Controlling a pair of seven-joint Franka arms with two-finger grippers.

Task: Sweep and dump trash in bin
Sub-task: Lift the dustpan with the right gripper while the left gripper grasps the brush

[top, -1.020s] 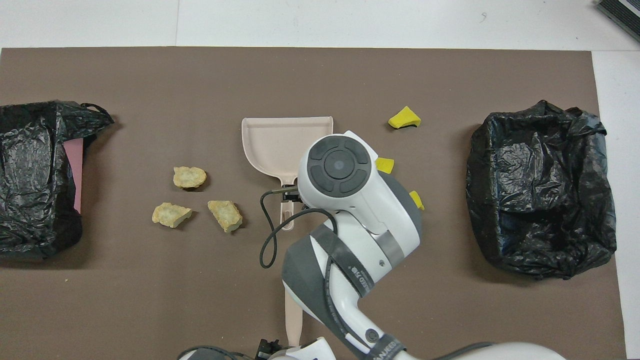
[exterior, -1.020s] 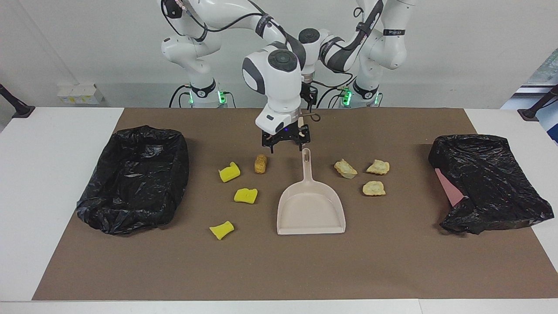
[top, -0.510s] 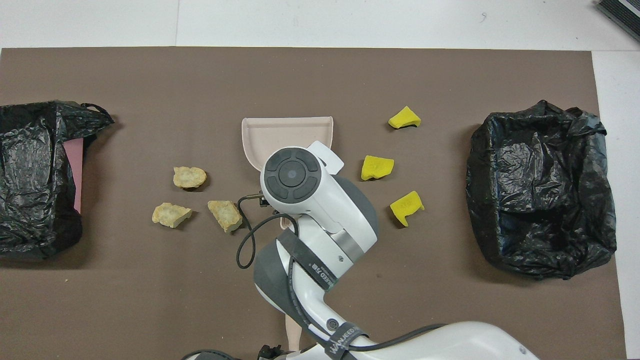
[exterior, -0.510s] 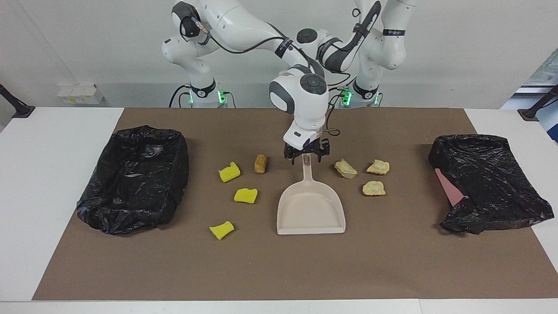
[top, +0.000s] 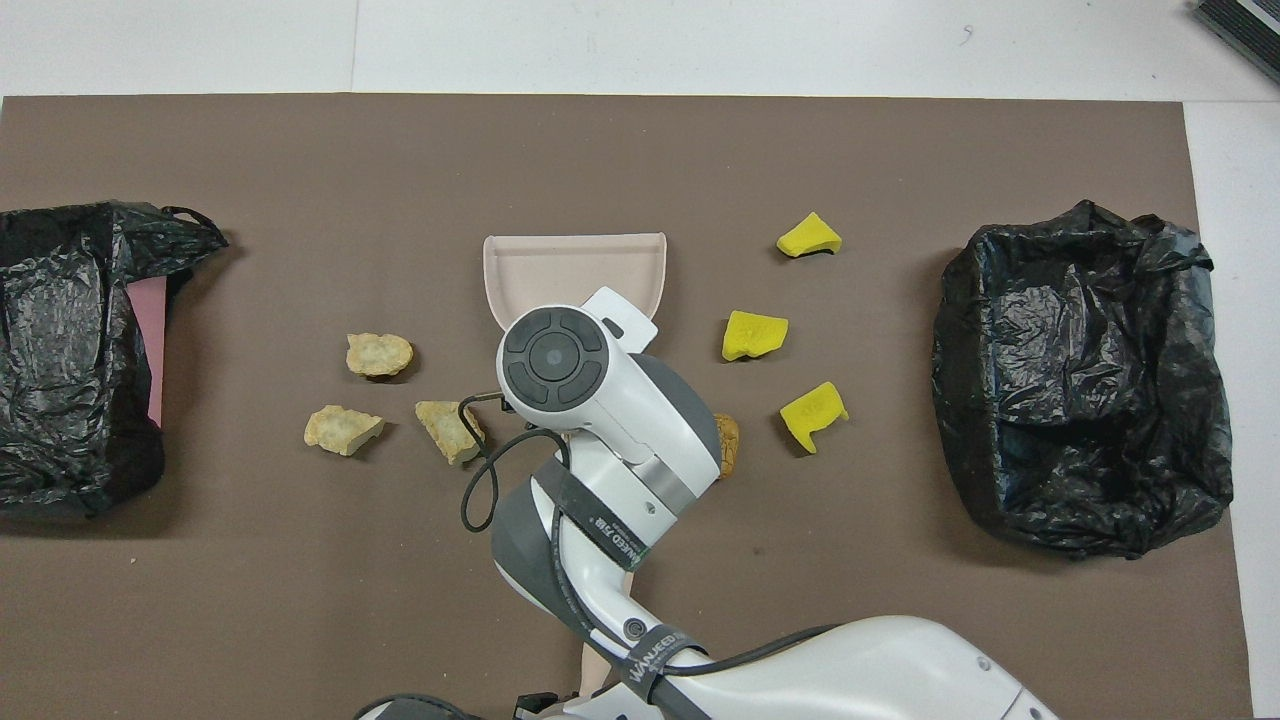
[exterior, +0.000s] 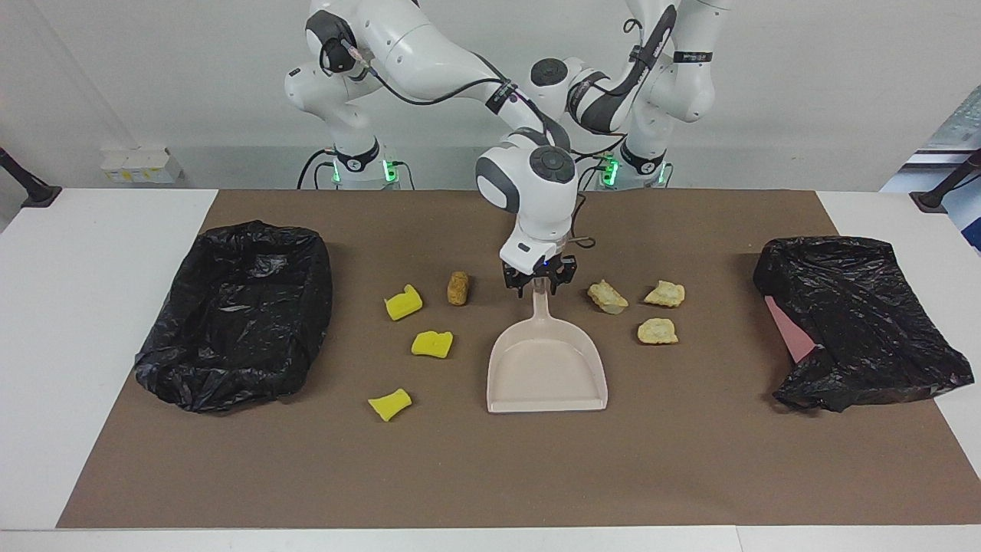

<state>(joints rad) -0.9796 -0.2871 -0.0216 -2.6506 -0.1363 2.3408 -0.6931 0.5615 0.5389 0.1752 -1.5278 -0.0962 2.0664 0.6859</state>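
Observation:
The beige dustpan [exterior: 548, 368] [top: 575, 265] lies mid-mat with its handle toward the robots. My right gripper [exterior: 539, 284] is down around the end of that handle. Trash lies on both sides of the pan. Toward the right arm's end are three yellow chunks [exterior: 432, 344] [top: 754, 334] and a brown nugget [exterior: 457, 287] [top: 727, 445]. Toward the left arm's end are three tan pieces [exterior: 657, 331] [top: 342, 429]. The brush [top: 592, 670] shows only its beige handle at the robots' edge. My left gripper [top: 538, 706] is shut on it, mostly hidden.
An open bin lined with a black bag [exterior: 237, 314] [top: 1080, 380] stands at the right arm's end of the brown mat. A crumpled black bag over something pink [exterior: 851, 330] [top: 70, 350] sits at the left arm's end.
My right gripper moved from near the brown nugget over to the dustpan handle and came down around its end. The nugget and yellow chunks are uncovered in the overhead view.

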